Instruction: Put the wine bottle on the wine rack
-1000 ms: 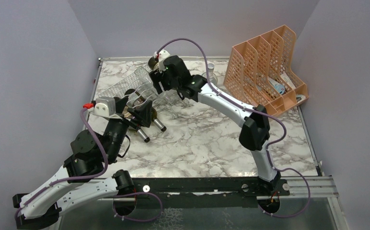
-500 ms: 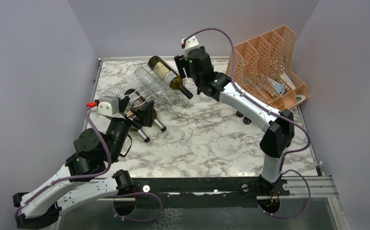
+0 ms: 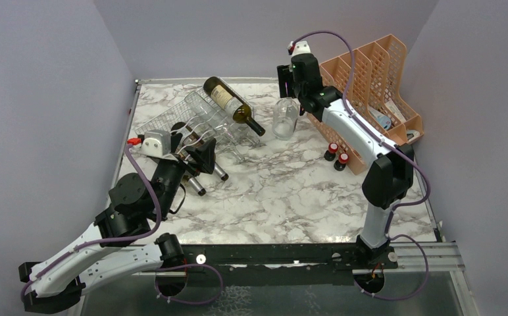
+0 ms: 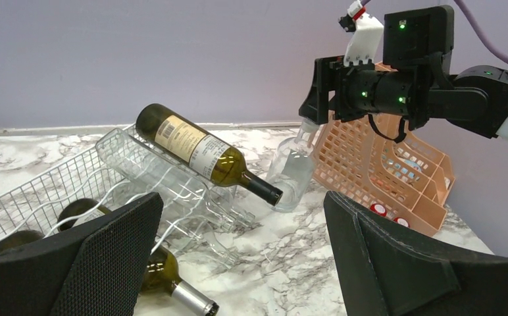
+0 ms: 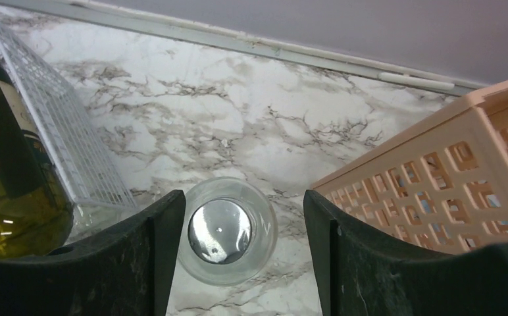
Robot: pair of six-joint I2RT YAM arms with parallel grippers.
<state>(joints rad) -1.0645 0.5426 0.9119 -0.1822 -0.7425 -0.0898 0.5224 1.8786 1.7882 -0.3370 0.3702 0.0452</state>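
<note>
Your rack (image 3: pixel 172 122) is light wire, and that is the main worry. The wine bottle (image 3: pixel 228 102) lies across its top row with its base high toward the back wall. Its neck slopes down past the rack's right edge, and nothing grips it. I judge it could slide neck-first or roll off onto the table (image 3: pixel 284 191) if the wire flexes or something nudges the rack.

Your left gripper (image 3: pixel 202 155), jaws wide and empty, hovers just beside the rack's near side, above the spare bottles (image 3: pixel 202 179). A careless move there would jog the wire. Your right gripper (image 3: pixel 291 82), also spread wide with nothing between its fingers, hangs over the clear bottle (image 3: pixel 285 118), close to the file holder (image 3: pixel 363 85). Dropping or swinging left could tip that clear bottle against the wine bottle's mouth, which is near it.

A second ago the right arm was over the rack, covering the wine bottle. It has since swung right and up toward the file holder, and half a second ago it was midway. The left arm has crept slightly nearer the rack. The wine bottle lies as it did half a second ago. The clear bottle, then mostly behind the arm, is now in plain view
</note>
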